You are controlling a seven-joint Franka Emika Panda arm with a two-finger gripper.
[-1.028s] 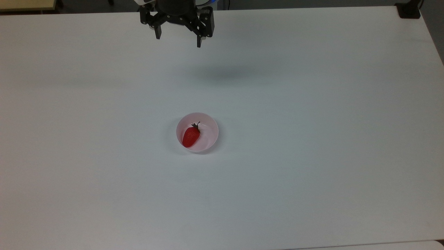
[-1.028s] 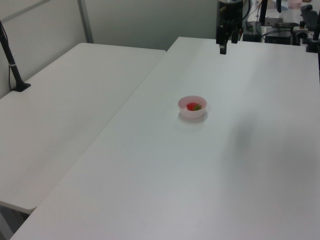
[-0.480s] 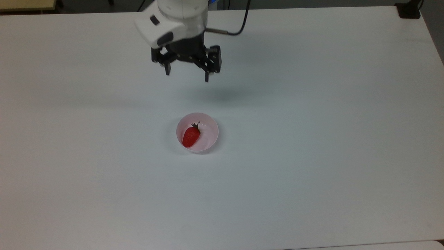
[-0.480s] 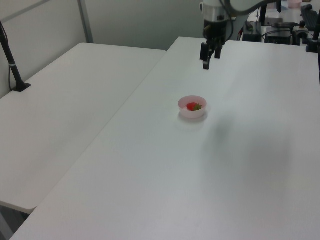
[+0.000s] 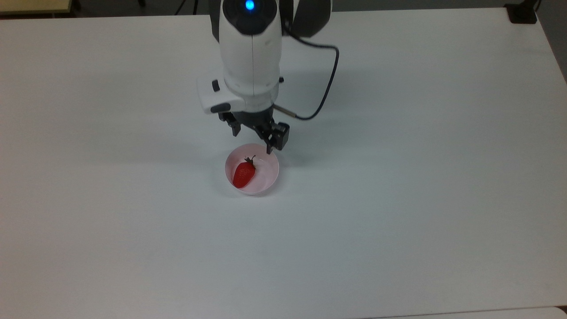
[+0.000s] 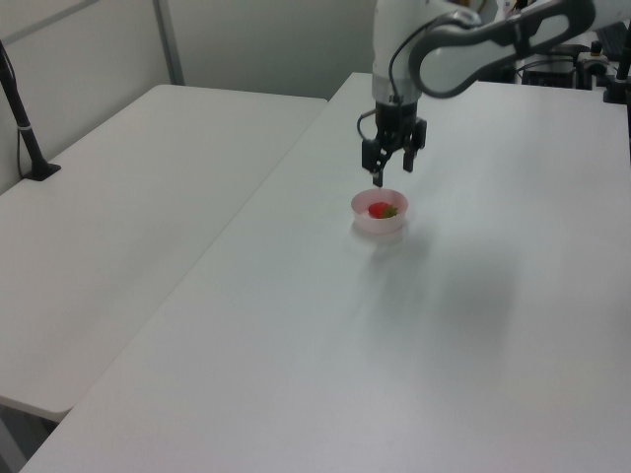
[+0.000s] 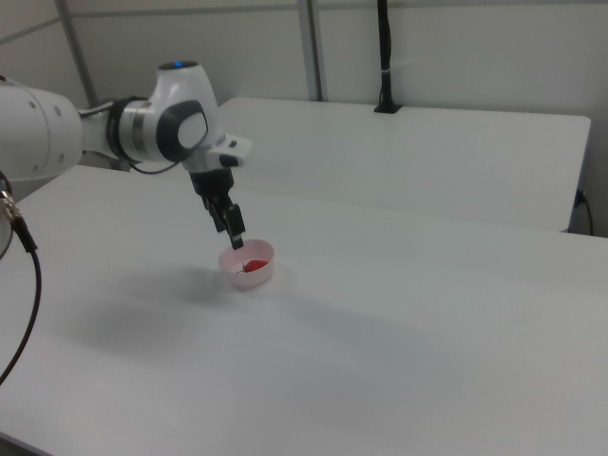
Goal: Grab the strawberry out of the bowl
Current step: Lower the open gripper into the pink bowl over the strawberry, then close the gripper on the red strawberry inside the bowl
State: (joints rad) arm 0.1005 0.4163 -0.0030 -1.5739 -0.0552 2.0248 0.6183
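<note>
On the white table (image 5: 398, 199), well in from every edge, sits the pink bowl (image 5: 270, 175) with the strawberry (image 5: 244, 173) lying inside (cap toward the arm, tip away and slanted to the top view's left). The gripper (image 5: 252, 141) hangs above the bowl's far rim, fingers spread, empty.

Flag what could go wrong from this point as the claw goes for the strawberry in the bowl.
1. The open claw hangs over the bowl's far rim in the top view, not over the strawberry; coming straight down, a finger could hit the rim and tip the bowl.
2. The strawberry lies against the bowl's wall, leaving little room for a finger, so it may slip away.
</note>
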